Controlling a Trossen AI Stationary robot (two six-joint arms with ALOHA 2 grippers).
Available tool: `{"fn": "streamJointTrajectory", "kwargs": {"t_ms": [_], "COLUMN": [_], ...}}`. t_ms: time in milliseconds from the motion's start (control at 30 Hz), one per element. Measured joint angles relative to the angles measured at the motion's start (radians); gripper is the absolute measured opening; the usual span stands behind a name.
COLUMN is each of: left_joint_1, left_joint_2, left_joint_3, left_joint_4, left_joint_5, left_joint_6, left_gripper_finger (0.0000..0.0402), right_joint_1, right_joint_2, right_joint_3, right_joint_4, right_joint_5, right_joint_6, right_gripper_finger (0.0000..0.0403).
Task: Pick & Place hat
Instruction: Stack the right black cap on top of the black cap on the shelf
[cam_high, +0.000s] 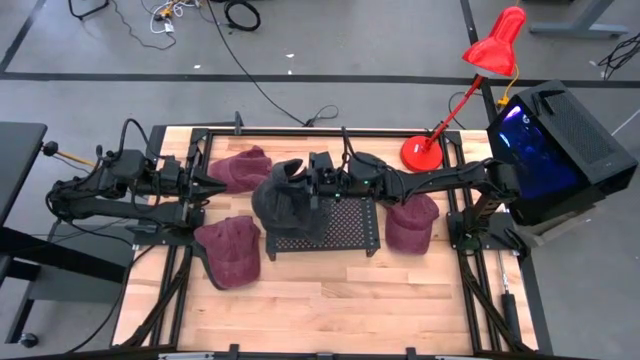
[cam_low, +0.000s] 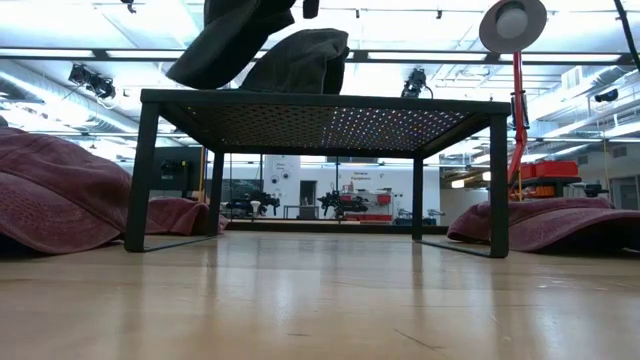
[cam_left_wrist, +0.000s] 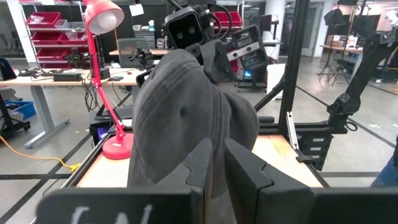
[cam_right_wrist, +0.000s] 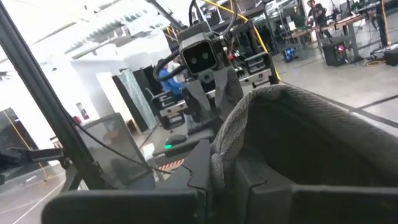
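Gray hat: The gray hat (cam_high: 283, 200) hangs in the air over the left end of the black mesh stand (cam_high: 345, 226). In the low view it hangs just above the stand's top and does not rest on it.
Right gripper: The right gripper (cam_high: 312, 190) reaches in from the right side and is clamped on the gray hat. In the right wrist view the hat's edge (cam_right_wrist: 231, 140) sits squeezed between its two dark fingers (cam_right_wrist: 200, 163).
Left gripper: The left gripper (cam_high: 215, 185) sits at the left side of the table, near the gray hat. In the left wrist view the gray cloth (cam_left_wrist: 180, 118) fills the space right in front of its fingers (cam_left_wrist: 245, 171). I cannot tell if these fingers are pinching the hat or are just next to it.
Red hats: One dark red hat (cam_high: 240, 168) lies behind the left gripper. Another one (cam_high: 230, 250) lies in front of it. A third (cam_high: 410, 222) lies to the right of the stand.
Lamp: A red desk lamp (cam_high: 480, 70) stands at the back right corner of the wooden table (cam_high: 330, 300).
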Motion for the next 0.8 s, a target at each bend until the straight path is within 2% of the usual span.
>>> {"fn": "streamJointTrajectory", "kwargs": {"t_ms": [233,600,800], "left_joint_1": [0.0,0.0,0.0], "left_joint_2": [0.0,0.0,0.0], "left_joint_3": [0.0,0.0,0.0], "left_joint_4": [0.0,0.0,0.0], "left_joint_5": [0.0,0.0,0.0], "left_joint_6": [0.0,0.0,0.0], "left_gripper_finger": [0.0048,0.0048,0.0048], "right_joint_1": [0.0,0.0,0.0], "right_joint_2": [0.0,0.0,-0.024], "right_joint_3": [0.0,0.0,-0.001], "right_joint_4": [-0.071,-0.076,-0.095], "right_joint_5": [0.017,0.026,0.026], "right_joint_6": [-0.006,-0.033,-0.083], "right_gripper_finger": [0.0025,0.0034,0.0021]}}
